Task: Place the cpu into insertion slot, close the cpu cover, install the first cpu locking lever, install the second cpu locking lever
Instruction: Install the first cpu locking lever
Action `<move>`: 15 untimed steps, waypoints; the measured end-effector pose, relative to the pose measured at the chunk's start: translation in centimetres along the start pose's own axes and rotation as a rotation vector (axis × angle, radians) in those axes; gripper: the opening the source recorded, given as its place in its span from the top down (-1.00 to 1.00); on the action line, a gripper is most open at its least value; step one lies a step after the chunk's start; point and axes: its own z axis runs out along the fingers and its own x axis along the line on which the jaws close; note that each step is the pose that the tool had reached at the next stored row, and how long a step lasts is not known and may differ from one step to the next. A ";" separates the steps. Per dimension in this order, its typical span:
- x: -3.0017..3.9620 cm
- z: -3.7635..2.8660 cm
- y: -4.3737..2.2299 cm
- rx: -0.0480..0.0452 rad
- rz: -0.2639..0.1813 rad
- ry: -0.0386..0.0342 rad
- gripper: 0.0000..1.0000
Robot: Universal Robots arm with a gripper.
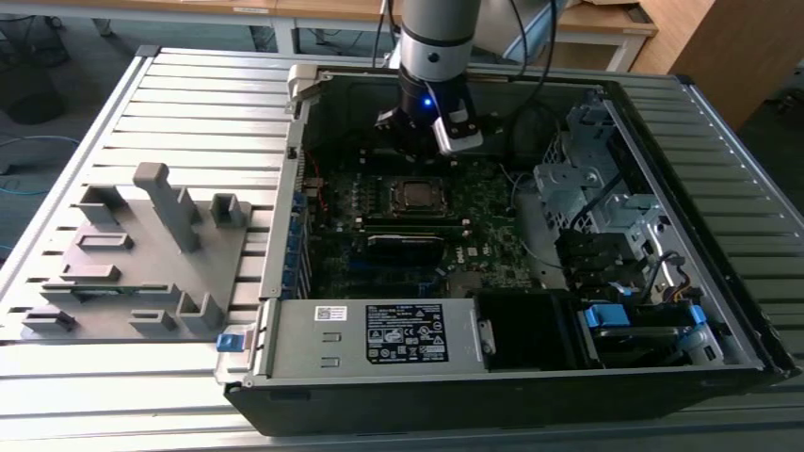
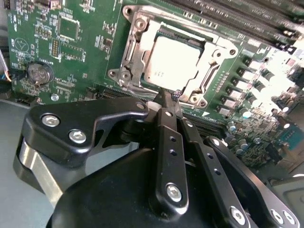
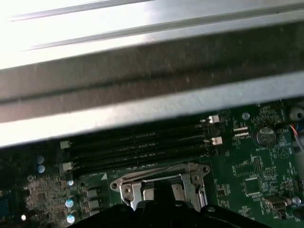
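Silver-grey metal marks the cpu (image 2: 175,64), which lies flat in the insertion slot (image 2: 142,57) on the dark green motherboard (image 2: 57,52), seen in the second wrist view. The cpu cover (image 2: 209,78) lies down around the chip, its frame bordering the bright top on all sides. The gripper (image 2: 167,99) hangs close over the socket's edge with its black fingers (image 2: 164,118) drawn together to a narrow point, holding nothing that shows. A round coin battery (image 2: 38,73) sits on the board well apart from the socket.

In the exterior view the arm (image 1: 434,38) reaches down into the open computer case (image 1: 503,377) (lying on a slatted metal table (image 1: 164,104)), with the gripper (image 1: 421,141) just beyond the socket (image 1: 419,194). A grey fixture (image 1: 138,254) stands on the table toward the exterior view's left. In the first wrist view, long black memory slots (image 3: 137,145) run beside the socket frame (image 3: 156,183).
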 end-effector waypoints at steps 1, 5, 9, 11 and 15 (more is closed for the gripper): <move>-0.03 -0.01 -0.15 0.0000 0.000 -0.0001 0.80; -0.14 -0.04 -0.72 0.0019 0.000 -0.0029 0.80; -0.13 -0.02 -0.86 0.0065 -0.002 -0.0235 0.80; -0.12 -0.01 -0.87 0.0105 -0.002 -0.0337 0.80; -0.14 0.01 -1.10 0.0169 -0.003 -0.0373 0.80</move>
